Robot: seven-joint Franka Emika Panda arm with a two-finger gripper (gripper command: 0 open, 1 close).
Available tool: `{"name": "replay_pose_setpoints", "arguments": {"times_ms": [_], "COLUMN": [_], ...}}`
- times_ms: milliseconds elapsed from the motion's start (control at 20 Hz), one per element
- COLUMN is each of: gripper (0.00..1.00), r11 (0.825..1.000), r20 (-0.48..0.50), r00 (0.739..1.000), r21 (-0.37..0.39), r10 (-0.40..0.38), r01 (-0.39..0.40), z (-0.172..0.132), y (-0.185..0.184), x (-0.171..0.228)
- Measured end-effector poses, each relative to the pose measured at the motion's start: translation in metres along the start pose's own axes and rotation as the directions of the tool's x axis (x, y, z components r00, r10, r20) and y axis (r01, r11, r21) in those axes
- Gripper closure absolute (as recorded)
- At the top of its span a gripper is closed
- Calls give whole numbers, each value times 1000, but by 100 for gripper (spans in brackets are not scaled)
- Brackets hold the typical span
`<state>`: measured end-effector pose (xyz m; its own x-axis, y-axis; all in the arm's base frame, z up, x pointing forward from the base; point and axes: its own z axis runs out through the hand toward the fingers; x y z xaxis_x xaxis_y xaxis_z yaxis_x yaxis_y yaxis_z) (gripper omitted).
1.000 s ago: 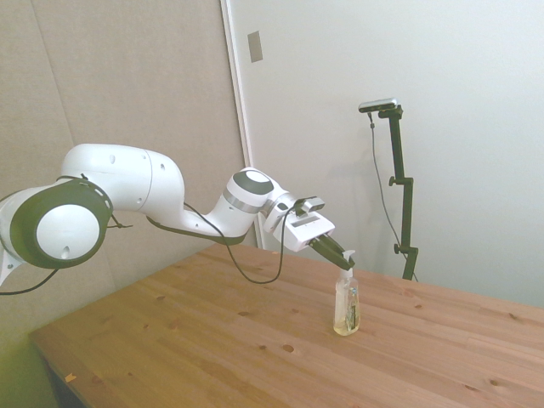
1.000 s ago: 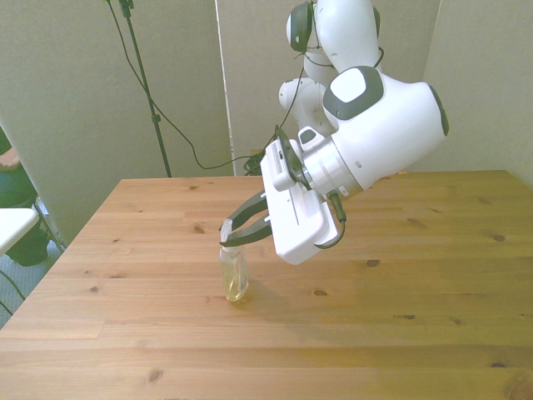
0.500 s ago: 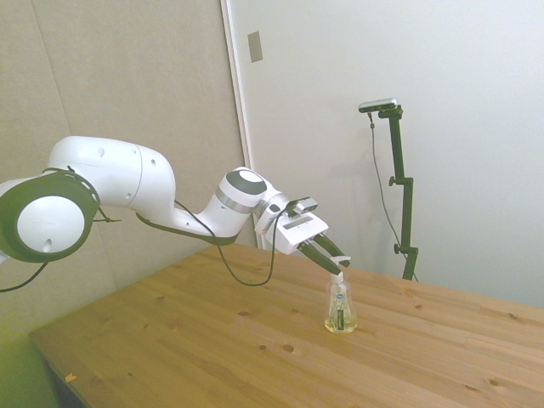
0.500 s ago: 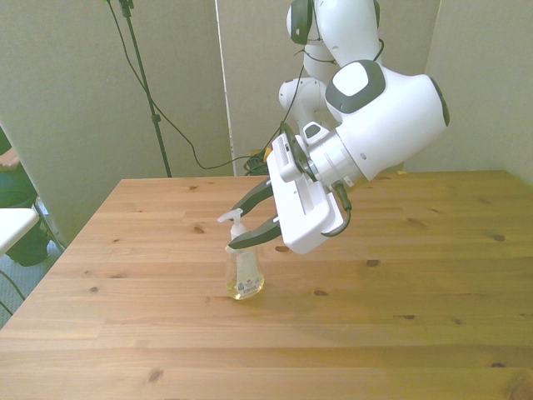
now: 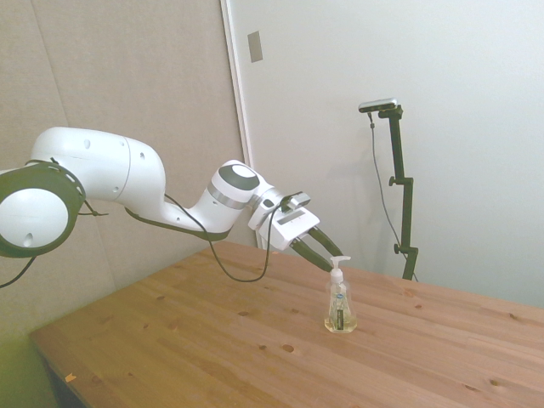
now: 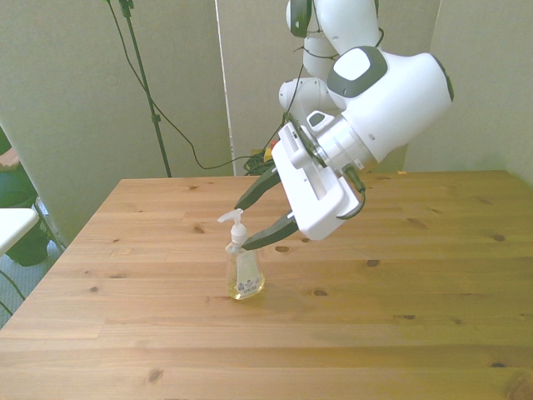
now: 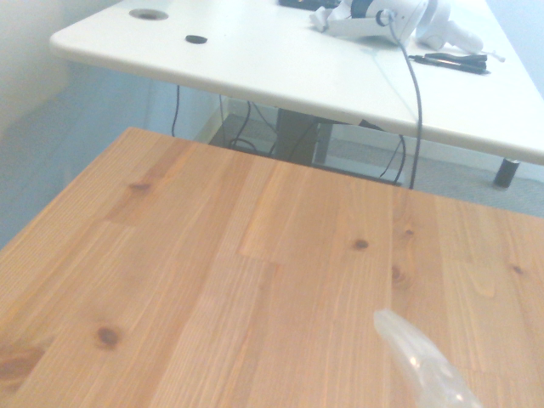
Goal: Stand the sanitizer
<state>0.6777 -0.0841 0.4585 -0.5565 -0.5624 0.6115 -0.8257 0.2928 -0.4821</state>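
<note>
Sanitizer (image 6: 241, 271) stands upright on the wooden table (image 6: 400, 275), toward the front view's left of the middle, base flat on the wood and white pump on top with its spout pointing to the front view's left. In the side view the bottle (image 5: 339, 302) sits near the middle of the table (image 5: 212, 340), just under the arm's reach.

Gripper (image 6: 260, 215) hangs up beside the pump, its 2 dark fingers (image 6: 265, 236) spread wide and gripping nothing. One finger passes behind the pump, the other ends just beside the neck; whether that tip touches the neck cannot be told. The side view shows the gripper (image 5: 327, 257) tilted down toward the pump head. In the wrist view only a blurred clear piece, likely the bottle (image 7: 422, 361), shows against the wood, with a white desk (image 7: 280, 59) beyond.

By the look of it the task is essentially done.

Handling, as a judgement: the bottle is probably light, since little liquid shows. Its thin clear walls would flex under a hard squeeze, and the smooth plastic may slip. A wide base makes it fairly stable, but the pump is tall, so a hard sideways push at the top could still topple it. The neck under the pump collar is the stiffest spot to grip; the flat body sides would suit a lower, steadier hold.
</note>
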Motion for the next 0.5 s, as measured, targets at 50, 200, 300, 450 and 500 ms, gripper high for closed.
{"name": "replay_pose_setpoints", "arguments": {"times_ms": [50,200,300,450,500], "gripper": [0,0,0,0,0], "r11": [1000,998,994,987,984], "r20": [31,108,157,242,272], "r00": [999,992,982,958,947], "r21": [-4,-15,-16,-6,-1], "r10": [-13,-67,-101,-153,-173], "r01": [13,69,105,159,180], "z": [-6,-19,-28,-43,-47], "y": [1,8,12,18,20], "x": [2,6,8,15,18]}}
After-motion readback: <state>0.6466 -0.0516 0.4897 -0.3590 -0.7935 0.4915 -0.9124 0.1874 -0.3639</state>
